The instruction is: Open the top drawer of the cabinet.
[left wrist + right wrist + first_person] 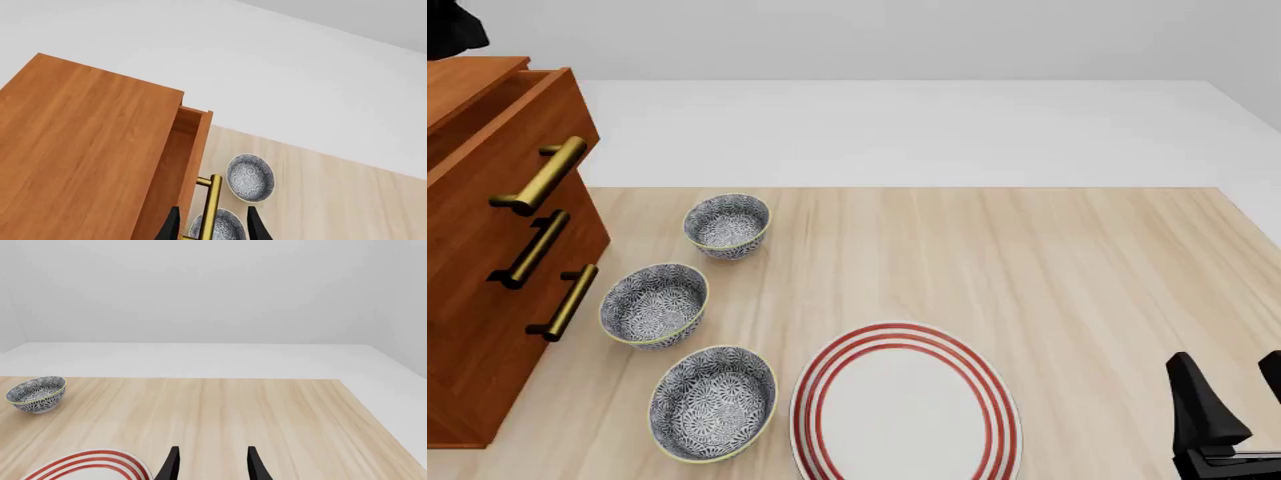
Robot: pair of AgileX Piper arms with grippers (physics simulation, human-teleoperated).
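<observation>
**Q:** While the cabinet (487, 260) fills the left edge of the front view, what is cut off or hard to read?

**A:** Its left side runs out of frame. Only a dark scrap of the left arm shows at the upper left corner there. The right gripper (1232, 400) is clipped at the lower right corner.

**Q:** Where is the top drawer relative to the left gripper?

**A:** The top drawer (507, 130) sits at upper left, pulled slightly out from the cabinet front. In the left wrist view the left gripper (212, 227) has its fingers apart on either side of the brass handle (212, 205); contact with the bar cannot be told.

**Q:** And the right gripper?

**A:** Fingers spread, holding nothing, above bare table (1068, 280).

**Q:** Counts?

**A:** Three drawers with three brass handles, three patterned bowls (655, 303), one red-ringed plate (904, 405).
</observation>
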